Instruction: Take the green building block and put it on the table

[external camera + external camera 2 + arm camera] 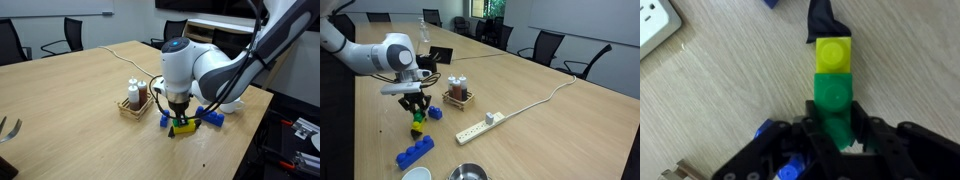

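Green building block [834,95]: small, bright green studded brick, stacked on top of a yellow brick [833,54]. I see it between the fingers of the end effector [837,128], just above the desk [80,90].
End effector: I read it as clamped on the green building block, one finger on each flank.
Contact: I cannot tell whether the yellow brick touches the desk.
Wrist view: stud detail on both bricks, and a corner of the white power strip [654,22].
Exterior view: blue bricks [417,153], a white mug [417,174] and a metal bowl [468,172] near the desk edge.
Both exterior views: a wooden caddy [135,101] holding small bottles stands near the bricks.
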Robot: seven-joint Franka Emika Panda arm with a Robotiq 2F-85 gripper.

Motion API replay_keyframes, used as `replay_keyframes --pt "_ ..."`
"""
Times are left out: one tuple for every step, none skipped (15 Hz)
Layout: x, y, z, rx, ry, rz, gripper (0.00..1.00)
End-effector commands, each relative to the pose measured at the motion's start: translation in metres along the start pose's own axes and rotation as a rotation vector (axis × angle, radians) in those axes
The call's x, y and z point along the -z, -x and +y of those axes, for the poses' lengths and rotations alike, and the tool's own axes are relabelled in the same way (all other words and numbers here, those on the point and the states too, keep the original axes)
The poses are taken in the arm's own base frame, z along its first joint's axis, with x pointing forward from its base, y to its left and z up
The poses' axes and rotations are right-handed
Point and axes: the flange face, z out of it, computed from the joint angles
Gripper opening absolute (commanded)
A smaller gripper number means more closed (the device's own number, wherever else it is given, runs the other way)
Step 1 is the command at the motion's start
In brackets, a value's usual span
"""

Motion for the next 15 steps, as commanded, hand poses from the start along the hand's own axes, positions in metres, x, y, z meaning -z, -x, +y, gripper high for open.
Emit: replay_keyframes --pt "0.004 0.006 0.005 -0.013 0.064 0.022 0.12" --pt "0.003 0.005 0.005 -0.012 0.07 0.022 0.12" --pt "0.003 0.005 0.004 -0.012 0.075 0.021 0.12" --pt "0.004 0.005 0.003 -0.011 0.081 0.021 0.12" --pt "0.004 0.005 0.003 -0.011 0.087 0.022 0.12" --pt "0.005 0.005 0.003 -0.011 0.095 0.022 0.12" --pt "0.005 0.005 0.002 -0.01 0.101 0.022 0.12" --pt "0.006 0.006 0.003 -0.009 0.105 0.022 0.12" --pt "0.007 0.007 0.003 -0.009 0.104 0.021 0.12" --pt "0.007 0.008 0.004 -0.011 0.101 0.021 0.12" --pt "0.007 0.009 0.006 -0.013 0.099 0.021 0.12" --pt "0.008 0.01 0.007 -0.015 0.098 0.02 0.12" --pt "0.01 0.011 0.01 -0.019 0.1 0.02 0.12" --pt "0.011 0.013 0.014 -0.022 0.105 0.019 0.12" --pt "0.011 0.014 0.019 -0.027 0.112 0.017 0.12"
